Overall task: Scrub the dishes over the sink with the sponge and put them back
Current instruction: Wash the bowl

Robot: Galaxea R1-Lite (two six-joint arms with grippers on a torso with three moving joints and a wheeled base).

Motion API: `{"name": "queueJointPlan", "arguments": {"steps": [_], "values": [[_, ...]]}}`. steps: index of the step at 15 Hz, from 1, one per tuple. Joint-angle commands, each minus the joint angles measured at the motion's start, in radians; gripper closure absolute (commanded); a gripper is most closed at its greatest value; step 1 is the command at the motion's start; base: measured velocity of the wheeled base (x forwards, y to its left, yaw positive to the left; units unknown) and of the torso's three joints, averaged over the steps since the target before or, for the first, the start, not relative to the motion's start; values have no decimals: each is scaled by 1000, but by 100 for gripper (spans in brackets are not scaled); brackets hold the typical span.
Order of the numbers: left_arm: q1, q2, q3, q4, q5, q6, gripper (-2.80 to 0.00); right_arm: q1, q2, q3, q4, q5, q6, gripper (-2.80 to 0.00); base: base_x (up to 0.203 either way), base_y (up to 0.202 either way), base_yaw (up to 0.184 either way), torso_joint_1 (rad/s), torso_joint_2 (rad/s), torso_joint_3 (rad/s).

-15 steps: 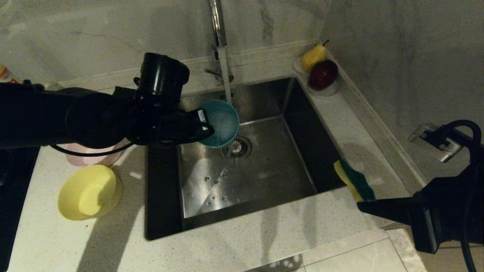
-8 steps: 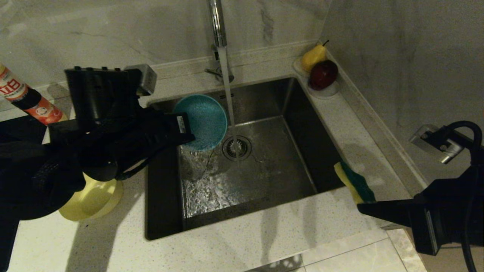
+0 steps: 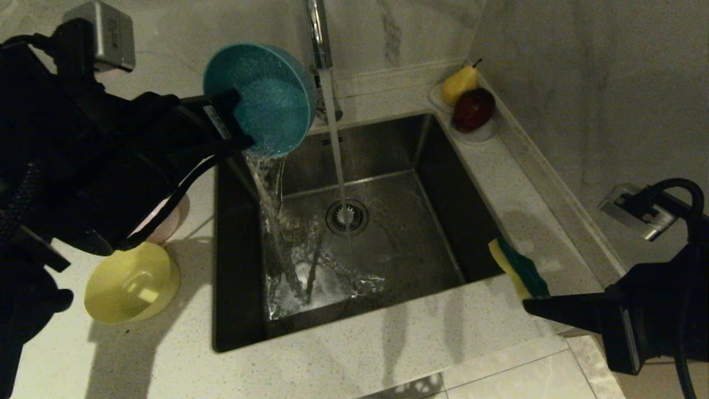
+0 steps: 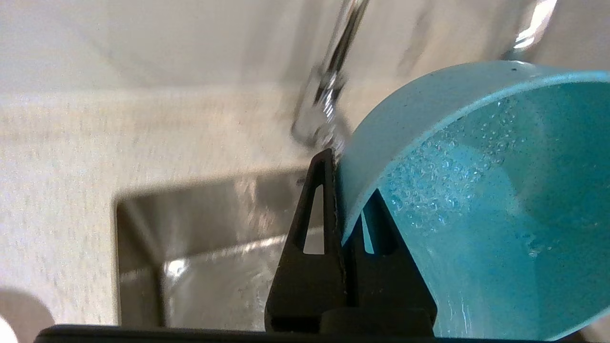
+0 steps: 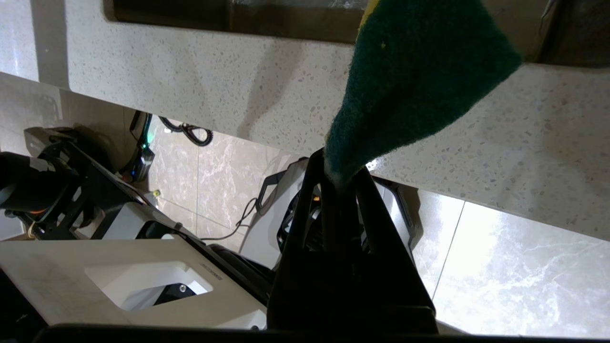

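The left gripper (image 3: 235,124) pinched the tilted light blue plastic bowl (image 3: 260,97) by its rim; the gripper's label was unreadable. The right gripper (image 5: 339,183) clamped the green-and-yellow sponge (image 5: 414,76).

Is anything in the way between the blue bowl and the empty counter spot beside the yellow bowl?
The left arm's own black bulk does not cover that spot. The left gripper holds the round blue plastic bowl over the steel sink; the yellow bowl sits apart.
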Motion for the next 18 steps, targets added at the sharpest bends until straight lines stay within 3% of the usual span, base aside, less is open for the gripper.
{"name": "queueJointPlan", "arguments": {"steps": [1, 5, 9, 14, 15, 18], "values": [[-1, -84, 17, -13, -28, 18, 0, 2, 10, -2, 1, 6, 1, 0, 0, 0, 0, 0, 0, 0], [0, -165, 67, -18, -80, 50, 0, 3, 11, -2, 1, 28, 23, 0, 0, 0, 0, 0, 0, 0], [0, -200, 85, -86, -82, 66, 0, 2, 5, 1, 2, 28, 26, 0, 0, 0, 0, 0, 0, 0], [-1, -214, 87, -65, -83, 122, 0, 9, 4, 0, 2, 42, 27, 0, 0, 0, 0, 0, 0, 0], [-1, -211, 85, -2, -82, 131, 0, 11, 4, -7, 4, 58, 27, 0, 0, 0, 0, 0, 0, 0], [-4, -220, 24, 384, -82, 101, 0, 45, 2, -41, 16, 92, 46, 0, 0, 0, 0, 0, 0, 0]]}}
